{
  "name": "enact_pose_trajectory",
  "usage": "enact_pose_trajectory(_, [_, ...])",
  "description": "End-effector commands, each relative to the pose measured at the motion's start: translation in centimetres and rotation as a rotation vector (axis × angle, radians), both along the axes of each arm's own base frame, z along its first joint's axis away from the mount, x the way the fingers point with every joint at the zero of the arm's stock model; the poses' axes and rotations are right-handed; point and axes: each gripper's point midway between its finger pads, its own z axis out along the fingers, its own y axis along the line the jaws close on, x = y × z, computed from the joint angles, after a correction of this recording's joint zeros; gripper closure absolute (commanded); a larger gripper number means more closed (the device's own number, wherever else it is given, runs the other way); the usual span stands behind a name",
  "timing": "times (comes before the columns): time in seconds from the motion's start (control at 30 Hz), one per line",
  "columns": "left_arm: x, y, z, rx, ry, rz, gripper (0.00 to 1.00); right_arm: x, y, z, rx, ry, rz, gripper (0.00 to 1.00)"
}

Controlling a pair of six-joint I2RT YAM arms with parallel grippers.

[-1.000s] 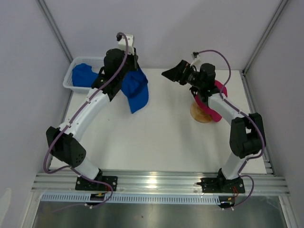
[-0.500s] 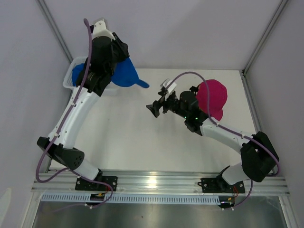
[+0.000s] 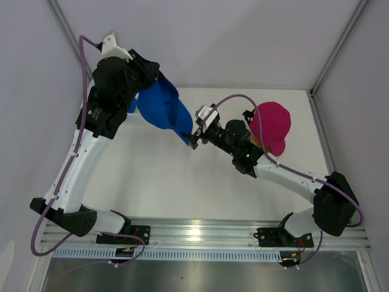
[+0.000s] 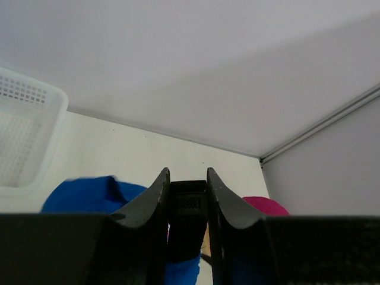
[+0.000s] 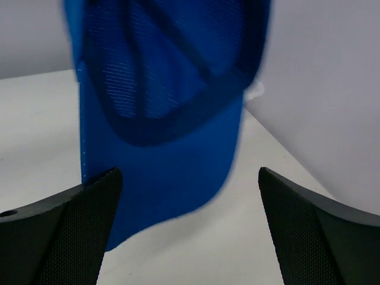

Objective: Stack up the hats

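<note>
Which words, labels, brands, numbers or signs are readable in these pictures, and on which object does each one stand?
None can be read in any view.
The blue hat and the pink hat show plain fabric, with no logo or print visible.
The white basket shows no label.

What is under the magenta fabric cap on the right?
Under the magenta fabric cap, only a tan sliver shows at its near-left edge; the cap and right arm cover the rest.

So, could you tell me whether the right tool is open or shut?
Open. The right tool has its fingers wide apart, the blue cap beyond them.
</note>
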Motion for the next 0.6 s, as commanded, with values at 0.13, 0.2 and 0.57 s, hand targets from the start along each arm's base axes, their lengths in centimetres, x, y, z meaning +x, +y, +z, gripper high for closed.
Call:
enact_pose_trajectory(0.13, [-1.9,-0.3,2.7,-0.077,-0.063,-0.051,0.99,-3.7,0.0,6.3,0.128,-0.09,0.051,0.01])
enact_pose_trajectory(0.2, [-1.9,-0.4,2.6,-0.077,-0.061,-0.056,0.99,-3.9,-1.2,7.6,0.163,-0.099,0.015,0.01])
enact_pose_trajectory(0.57, [-2.2,0.2,3.7,-0.206,-0.058,-0.009,0.99,-6.6,-1.1,7.8,0.156,-0.142,0.07,0.01])
